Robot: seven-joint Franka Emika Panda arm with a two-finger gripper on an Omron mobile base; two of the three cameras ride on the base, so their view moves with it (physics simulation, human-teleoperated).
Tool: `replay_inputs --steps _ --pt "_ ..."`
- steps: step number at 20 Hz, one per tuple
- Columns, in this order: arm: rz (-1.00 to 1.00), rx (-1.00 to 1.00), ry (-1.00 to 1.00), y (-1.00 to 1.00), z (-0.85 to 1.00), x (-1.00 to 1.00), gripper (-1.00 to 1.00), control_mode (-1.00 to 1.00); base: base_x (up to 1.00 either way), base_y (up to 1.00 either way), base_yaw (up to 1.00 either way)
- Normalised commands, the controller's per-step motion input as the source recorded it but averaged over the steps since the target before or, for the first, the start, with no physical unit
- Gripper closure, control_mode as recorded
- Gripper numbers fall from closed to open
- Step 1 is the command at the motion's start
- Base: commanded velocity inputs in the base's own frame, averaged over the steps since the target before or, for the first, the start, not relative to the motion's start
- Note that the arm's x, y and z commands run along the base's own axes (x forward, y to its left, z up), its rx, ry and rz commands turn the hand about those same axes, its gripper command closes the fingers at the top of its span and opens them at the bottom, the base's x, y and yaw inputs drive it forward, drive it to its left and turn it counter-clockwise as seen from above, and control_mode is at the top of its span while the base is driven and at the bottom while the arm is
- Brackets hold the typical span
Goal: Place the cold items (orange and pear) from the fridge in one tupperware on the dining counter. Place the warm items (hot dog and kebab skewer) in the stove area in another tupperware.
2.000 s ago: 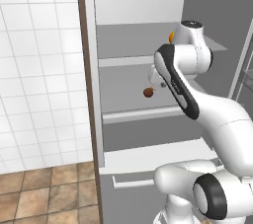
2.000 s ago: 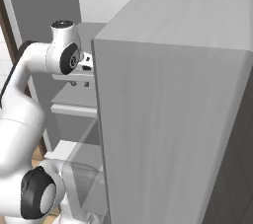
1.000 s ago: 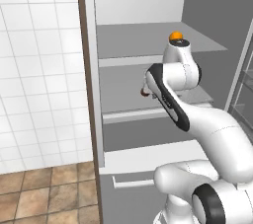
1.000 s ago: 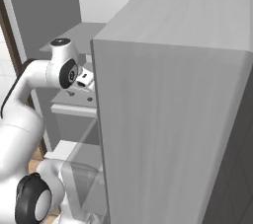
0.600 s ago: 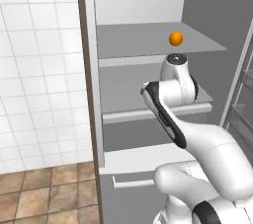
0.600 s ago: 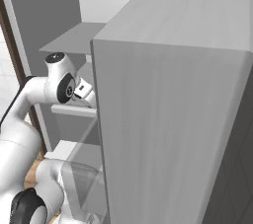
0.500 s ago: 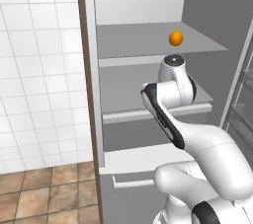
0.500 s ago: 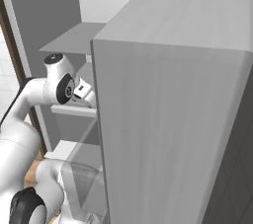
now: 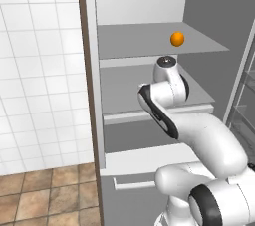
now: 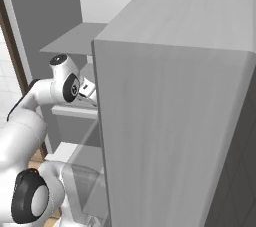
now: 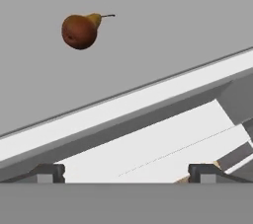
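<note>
Fridge door (image 10: pixel 170 121) blocks most of the right base view, a broad grey slab that hides the shelves behind it and covers the front of the arm's hand. From the left base view the arm's own wrist and elbow stand in front of the middle shelf (image 9: pixel 204 104), so the end effector itself cannot be made out there. The end effector (image 11: pixel 126 171) shows in the hand view as two dark fingertips (image 11: pixel 47 171) at the bottom, set far apart, wide open with nothing between them.

One pear (image 11: pixel 79 30), brown with a short stem, lies on a flat grey shelf surface in the upper left of the hand view, well apart from the fingertips and beyond a pale shelf lip that crosses the view on a slant. The pear has open shelf all around it, nothing touching it. One orange (image 9: pixel 177 39) sits on the top shelf (image 9: pixel 149 46) in the left base view, toward the right side, near the front edge, with bare shelf to its left and behind it. The arm's wrist sits just below that shelf's front edge.

Below the middle shelf a white drawer front (image 9: pixel 134 163) runs across. To the left of the fridge stand a dark brown frame (image 9: pixel 89 95), a white tiled wall (image 9: pixel 40 70) and a brown tiled floor (image 9: pixel 45 200).
</note>
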Motion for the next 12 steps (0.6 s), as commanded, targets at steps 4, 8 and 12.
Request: replay_inputs --steps 4,8,12 --pt "0.0 0.0 0.01 0.0 -0.05 0.43 -1.0 -1.0 0.0 0.0 0.0" --pt "0.0 0.0 0.0 0.0 -0.14 0.38 -1.0 -1.0 0.0 0.0 0.0" --pt "0.0 0.0 -0.02 0.0 -0.34 0.24 -1.0 -1.0 0.0 0.0 0.0"
